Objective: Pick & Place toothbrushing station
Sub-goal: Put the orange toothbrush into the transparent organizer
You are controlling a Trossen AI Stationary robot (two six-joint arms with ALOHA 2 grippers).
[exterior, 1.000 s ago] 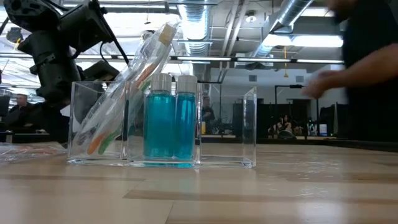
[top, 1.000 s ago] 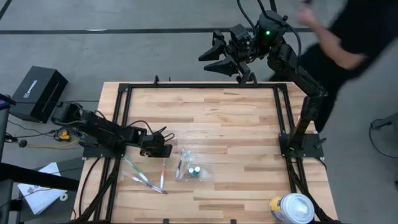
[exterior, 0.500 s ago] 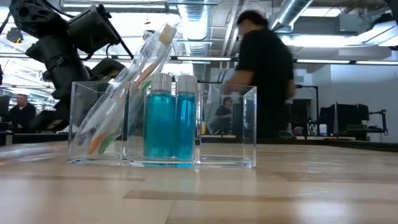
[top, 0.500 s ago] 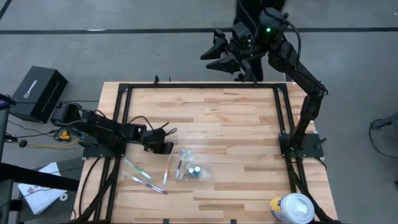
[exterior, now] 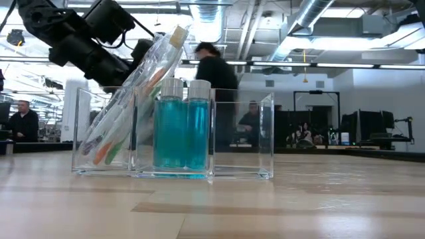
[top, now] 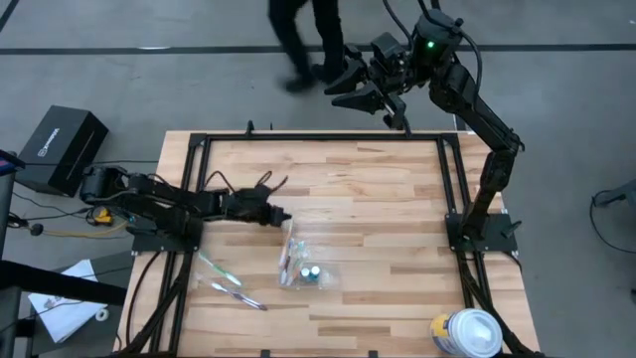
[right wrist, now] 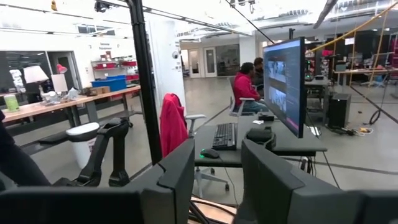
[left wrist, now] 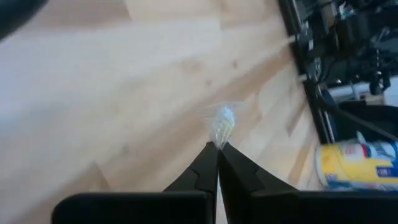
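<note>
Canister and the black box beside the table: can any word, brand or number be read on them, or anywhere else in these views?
None can be read.
Black box on the floor: pale lettering on its lid, too small to read.
Yellow canister: blue-and-white label, too blurred to read.
Monitor in the room: screen content too small to read.
Wrapped toothbrush in the left gripper: no print visible.

One see-through holder [exterior: 174,136] with three compartments stands mid-frame. It carries two teal tubes [exterior: 171,126] and a bundle of toothbrushes [exterior: 133,99], number unclear. Two loose toothbrushes [top: 212,268] lie at lower left, and one more toothbrush [left wrist: 222,121] is pinched in the left gripper [top: 273,214]. One white-lidded canister [top: 467,333] sits at lower right.
</note>
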